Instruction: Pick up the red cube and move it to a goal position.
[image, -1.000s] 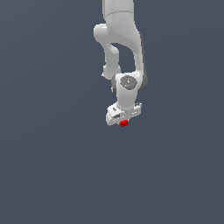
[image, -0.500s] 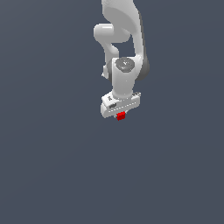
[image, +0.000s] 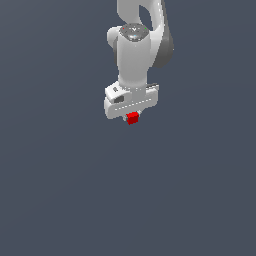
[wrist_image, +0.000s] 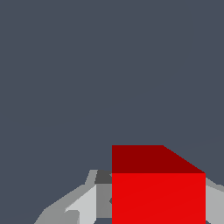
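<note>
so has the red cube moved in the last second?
Yes. The red cube, held in the claw, shifted toward the exterior view's left and up, judged against the frame edges; no fixed object is visible.

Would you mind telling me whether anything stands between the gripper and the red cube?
Nothing visible does: the red cube sits directly between the fingers of the gripper, and both views show only plain grey background around them.

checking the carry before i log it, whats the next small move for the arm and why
Probably keep the gripper shut and carry on toward the goal. The red cube sits between the fingers in the wrist view, and in the exterior view it hangs just under the white hand, with only plain grey behind it. No goal marker shows, so the direction can't be told.
</note>
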